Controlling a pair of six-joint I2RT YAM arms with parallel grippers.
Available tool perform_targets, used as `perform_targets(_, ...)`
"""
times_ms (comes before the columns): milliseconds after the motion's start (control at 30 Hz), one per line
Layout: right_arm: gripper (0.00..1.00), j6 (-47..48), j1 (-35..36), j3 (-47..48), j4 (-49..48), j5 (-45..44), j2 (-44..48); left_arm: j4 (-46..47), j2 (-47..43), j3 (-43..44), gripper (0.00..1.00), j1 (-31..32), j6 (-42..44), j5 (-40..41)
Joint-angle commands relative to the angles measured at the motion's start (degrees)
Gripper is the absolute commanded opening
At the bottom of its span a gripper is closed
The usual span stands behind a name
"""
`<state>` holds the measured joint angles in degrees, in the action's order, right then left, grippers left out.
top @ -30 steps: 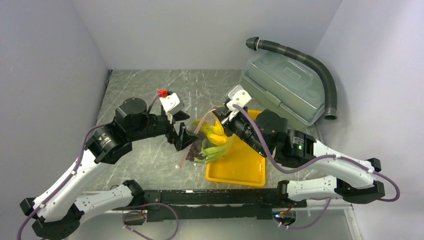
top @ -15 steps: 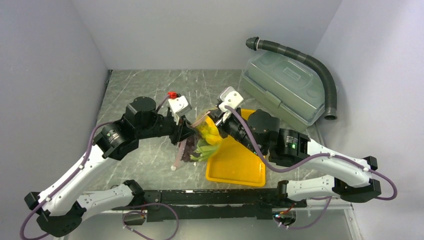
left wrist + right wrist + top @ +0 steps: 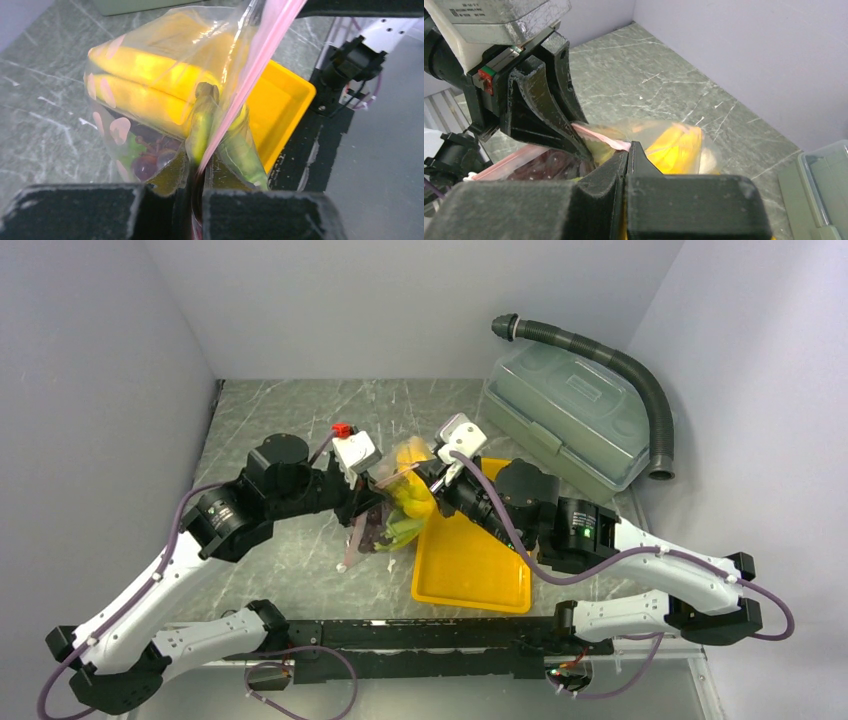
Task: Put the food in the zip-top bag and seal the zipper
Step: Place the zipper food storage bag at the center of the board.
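Clear zip-top bag [image 3: 107, 125] holds bananas [image 3: 145, 85], grapes [image 3: 150, 162] and green stalks [image 3: 240, 150], pink zipper [image 3: 250, 70] taut.

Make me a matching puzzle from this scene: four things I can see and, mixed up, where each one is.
Things:
1. bananas
2. yellow tray
3. lidded box
4. pink zipper strip

Places:
A. pinched in both the left claw and the right claw
B. at the far right of the table, beside the grey hose
C. inside the clear bag
D. on the table, next to the bag

Pairs: 1-C, 2-D, 3-B, 4-A.
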<state>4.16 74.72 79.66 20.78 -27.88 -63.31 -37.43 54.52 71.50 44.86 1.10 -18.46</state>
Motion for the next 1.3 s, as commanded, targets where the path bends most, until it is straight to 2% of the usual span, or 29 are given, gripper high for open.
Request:
perform_targets(0, 0.06, -1.1, 0.1, 0.6, -7.3, -2.7, 3.8, -0.6, 0.1, 3.1, 0.0, -0.3, 4.1, 11.0)
perform_targets(100, 0.15, -1.0, 0.0, -1.1, -6.9, -4.4, 4.6, -0.7, 1.0, 4.4, 0.0, -0.3, 5.9, 14.6)
perform_targets(233, 0.49, -1.3, 0.0, -3.3, -5.4, -7.6, 6.6, -1.4, 2.7, 6.5, 0.0, -0.4, 9.8, 18.3)
perform_targets(300, 0.55, -1.5, 0.0, -5.2, -5.4, -8.8, 8.4, -1.5, 3.5, 7.5, 0.0, -0.3, 11.4, 19.8)
perform_targets(600, 0.58, -2.7, -0.1, -11.3, -4.8, -10.9, 14.4, 0.0, 9.8, 9.9, 0.0, -0.3, 22.2, 26.4)
perform_targets(767, 0.59, -2.9, -0.2, -13.6, -4.9, -10.6, 16.6, 1.5, 14.0, 8.3, 0.0, -0.3, 32.0, 29.2)
perform_targets(967, 0.59, -2.9, -0.4, -14.9, -4.5, -9.9, 17.4, 4.6, 17.4, 2.9, 0.0, -0.3, 41.4, 24.1)
perform_targets(1067, 0.59, -3.2, -0.4, -15.6, -4.0, -9.7, 18.0, 9.2, 19.2, -2.1, 0.0, -0.4, 41.9, 23.5)
perform_targets(1267, 0.61, -4.1, -0.5, -17.1, -3.2, -9.5, 19.4, 11.8, 26.0, -7.8, 0.0, -0.3, 37.2, 26.6)
